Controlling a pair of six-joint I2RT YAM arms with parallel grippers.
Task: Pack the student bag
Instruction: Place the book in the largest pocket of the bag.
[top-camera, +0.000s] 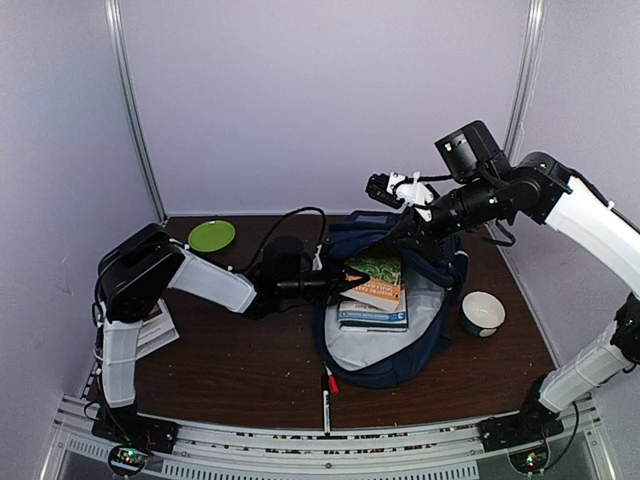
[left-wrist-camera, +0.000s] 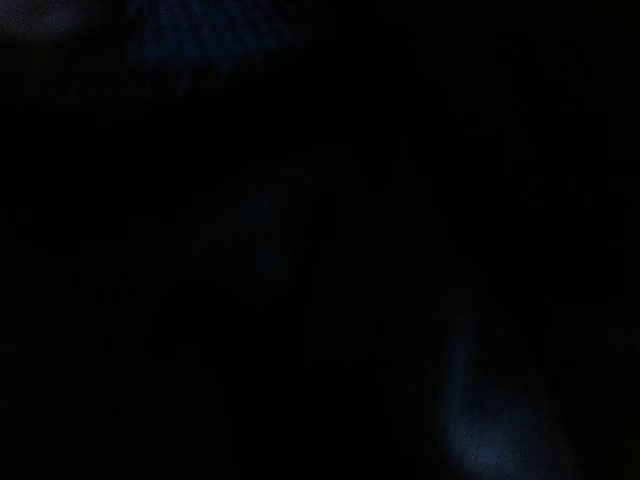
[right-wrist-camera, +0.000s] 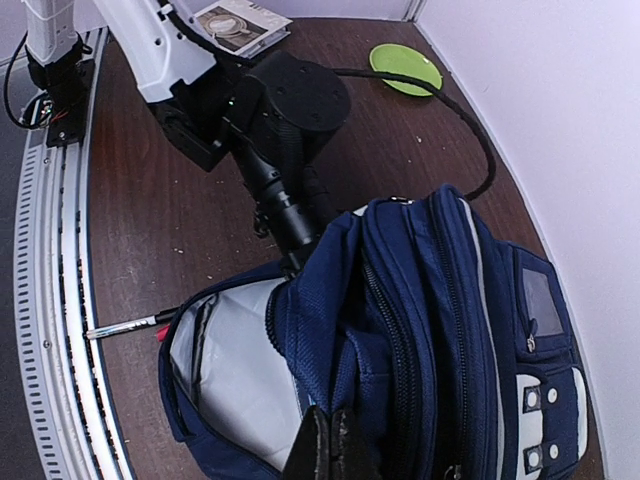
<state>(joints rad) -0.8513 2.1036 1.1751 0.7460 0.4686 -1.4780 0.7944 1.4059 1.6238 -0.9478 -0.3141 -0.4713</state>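
The student bag (top-camera: 385, 376) lies open in the middle of the table, navy blue with pale grey lining. A stack of books (top-camera: 375, 290) rests inside it. My right gripper (top-camera: 414, 229) is shut on the bag's upper flap and holds it raised. In the right wrist view its closed fingertips (right-wrist-camera: 333, 446) pinch the navy fabric of the bag (right-wrist-camera: 440, 300). My left arm reaches in from the left, and the left gripper (top-camera: 323, 285) is sunk behind the bag's edge. The left wrist view is almost black, so its jaws stay hidden.
A pen (top-camera: 326, 396) lies on the table just in front of the bag, also in the right wrist view as the pen (right-wrist-camera: 125, 325). A green plate (top-camera: 211, 236) sits at the back left. A white bowl (top-camera: 483, 312) stands right of the bag. A booklet (top-camera: 160, 326) lies by the left arm's base.
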